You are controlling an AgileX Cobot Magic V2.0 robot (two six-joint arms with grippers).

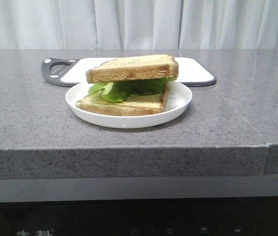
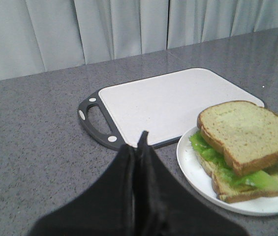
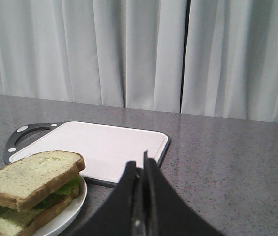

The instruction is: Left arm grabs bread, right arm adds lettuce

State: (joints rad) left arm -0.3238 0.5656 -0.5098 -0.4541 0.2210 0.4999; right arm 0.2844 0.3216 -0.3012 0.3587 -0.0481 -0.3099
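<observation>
A grey speckled stone counter (image 1: 30,123) runs back to pale pleated curtains (image 1: 129,22), and on it a white cutting board (image 1: 193,71) with a dark handle lies just behind a white plate (image 1: 178,101). On the plate the bread (image 1: 131,68) tops the stack, with the lettuce (image 1: 124,88) under it and a second slice (image 1: 124,104) at the bottom. The left gripper (image 2: 139,142) and the right gripper (image 3: 141,164) each have their fingers pressed together, empty, near the plate but apart from it.
</observation>
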